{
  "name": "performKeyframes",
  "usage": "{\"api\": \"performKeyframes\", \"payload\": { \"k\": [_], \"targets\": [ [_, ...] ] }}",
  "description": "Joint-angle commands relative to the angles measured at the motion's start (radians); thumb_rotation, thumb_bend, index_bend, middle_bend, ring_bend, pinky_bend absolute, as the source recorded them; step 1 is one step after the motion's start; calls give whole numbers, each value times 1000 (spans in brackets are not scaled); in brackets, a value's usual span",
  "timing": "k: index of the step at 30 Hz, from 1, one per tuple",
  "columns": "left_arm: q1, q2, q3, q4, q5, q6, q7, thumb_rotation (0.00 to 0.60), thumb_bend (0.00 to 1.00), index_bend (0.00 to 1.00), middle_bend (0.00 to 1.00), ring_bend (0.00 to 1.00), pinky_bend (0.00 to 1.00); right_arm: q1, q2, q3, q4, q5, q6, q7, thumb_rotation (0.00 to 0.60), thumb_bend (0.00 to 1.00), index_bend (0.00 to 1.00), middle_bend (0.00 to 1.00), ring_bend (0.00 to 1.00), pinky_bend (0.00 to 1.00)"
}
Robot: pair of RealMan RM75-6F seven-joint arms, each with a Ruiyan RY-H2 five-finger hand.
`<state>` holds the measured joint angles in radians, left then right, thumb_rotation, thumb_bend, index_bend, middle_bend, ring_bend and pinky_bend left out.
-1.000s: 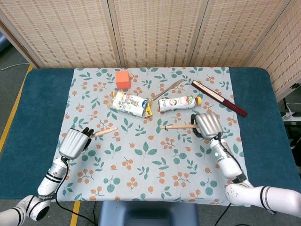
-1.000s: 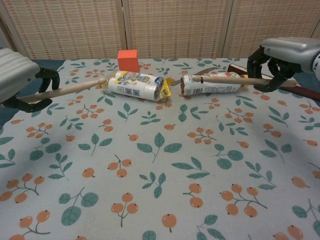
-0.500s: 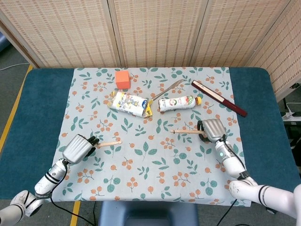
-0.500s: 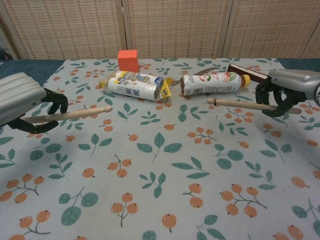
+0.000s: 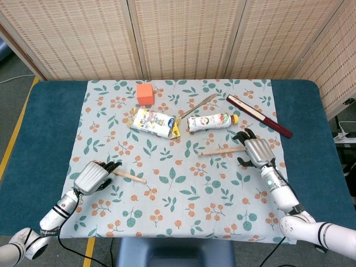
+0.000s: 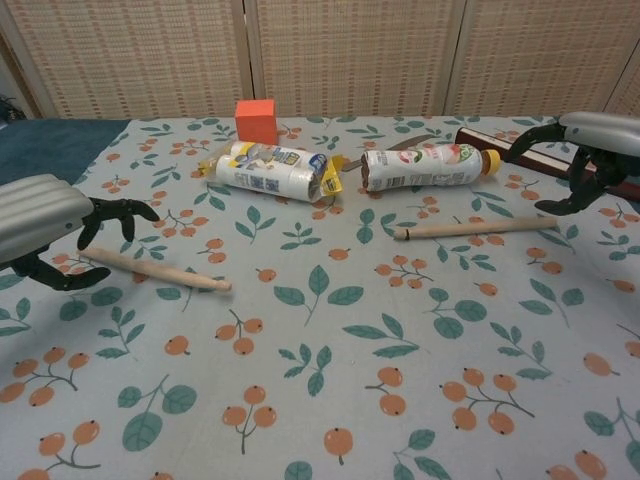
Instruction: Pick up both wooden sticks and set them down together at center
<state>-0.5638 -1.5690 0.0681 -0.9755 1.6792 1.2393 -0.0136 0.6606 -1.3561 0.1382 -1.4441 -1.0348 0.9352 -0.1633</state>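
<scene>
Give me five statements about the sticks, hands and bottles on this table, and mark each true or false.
1. Both sticks lie on the cloth. True: the left stick and the right stick rest flat.
2. The right hand grips a stick. False: its fingers are spread and the stick lies free.
3. The sticks lie together at center. False: they are far apart, one near each hand.
4. The left hand is open. True.
5. The orange block sits between the two bottles. False: it sits behind the left bottle, away from the right bottle.
</scene>
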Motion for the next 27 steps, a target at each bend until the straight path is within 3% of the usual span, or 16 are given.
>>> {"api": "performKeyframes", "payload": {
  "k": [1, 7, 13, 19, 27],
  "targets": [
    [-3, 18, 2, -29, -7, -16, 1, 600, 363, 86, 260, 453, 711, -8, 16, 2, -22, -9, 1, 7, 600, 244, 204, 103, 0, 430],
    [36, 96, -9, -147, -56, -6, 56, 600, 357, 75, 251, 409, 681, -62, 102, -14, -130, -100, 66, 50, 600, 222, 163, 67, 0, 387],
    [183, 245, -7, -348, -164, 104, 175, 600, 353, 150, 313, 413, 682, -206, 224, -93, -235, -222, 266, 2, 600, 203, 135, 68, 0, 358],
    [344, 408, 12, -599, -311, 199, 248, 600, 354, 186, 356, 413, 669, -371, 203, -146, -150, -267, 472, -18, 600, 136, 107, 67, 0, 307],
    [389, 396, -9, -581, -260, 286, 292, 600, 360, 197, 393, 412, 662, -436, 149, -152, -69, -333, 548, 0, 600, 135, 86, 67, 0, 249]
  ]
}}
